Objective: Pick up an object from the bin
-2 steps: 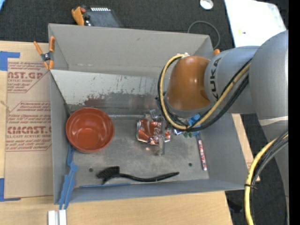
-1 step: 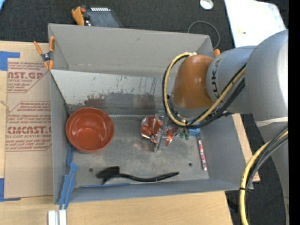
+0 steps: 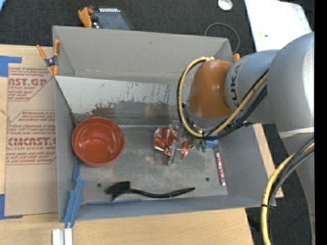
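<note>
My gripper (image 3: 175, 151) is down in the middle of the bin, under the arm's orange cover. It is right against a crumpled red and silver foil packet (image 3: 163, 138), which lies at its left side. A small green piece (image 3: 202, 146) sits just to the gripper's right, partly hidden by cables. Whether the packet is gripped cannot be made out.
A red bowl (image 3: 98, 141) stands upright at the bin's left. A black brush (image 3: 145, 191) with a long thin handle lies along the front wall. A slim red pen (image 3: 220, 168) lies by the right wall. The arm covers the bin's back right.
</note>
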{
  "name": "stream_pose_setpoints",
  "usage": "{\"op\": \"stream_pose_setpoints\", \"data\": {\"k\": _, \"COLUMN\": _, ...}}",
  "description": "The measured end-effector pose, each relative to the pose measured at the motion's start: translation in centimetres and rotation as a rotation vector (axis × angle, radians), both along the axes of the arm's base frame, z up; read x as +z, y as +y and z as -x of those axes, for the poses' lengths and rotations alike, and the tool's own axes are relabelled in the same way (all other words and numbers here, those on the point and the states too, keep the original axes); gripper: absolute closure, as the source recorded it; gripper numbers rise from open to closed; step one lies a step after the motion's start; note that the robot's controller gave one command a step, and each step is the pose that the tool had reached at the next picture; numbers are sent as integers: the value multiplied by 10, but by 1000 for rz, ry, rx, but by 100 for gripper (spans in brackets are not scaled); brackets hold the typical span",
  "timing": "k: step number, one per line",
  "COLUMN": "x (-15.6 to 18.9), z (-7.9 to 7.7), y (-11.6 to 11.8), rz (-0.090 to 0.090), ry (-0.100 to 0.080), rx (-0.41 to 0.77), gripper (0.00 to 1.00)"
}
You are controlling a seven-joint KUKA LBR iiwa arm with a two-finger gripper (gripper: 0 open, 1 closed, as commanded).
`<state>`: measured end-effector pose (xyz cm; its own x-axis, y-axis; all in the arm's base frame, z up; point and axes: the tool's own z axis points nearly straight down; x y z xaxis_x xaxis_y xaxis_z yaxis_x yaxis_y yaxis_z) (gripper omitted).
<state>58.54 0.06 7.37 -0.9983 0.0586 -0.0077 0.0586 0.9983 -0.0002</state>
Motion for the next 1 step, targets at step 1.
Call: {"op": "stream_pose_setpoints", "data": {"k": 1, "x": 18, "z": 1, "y": 0, "rz": 0, "ry": 3, "rx": 0, "gripper": 100}}
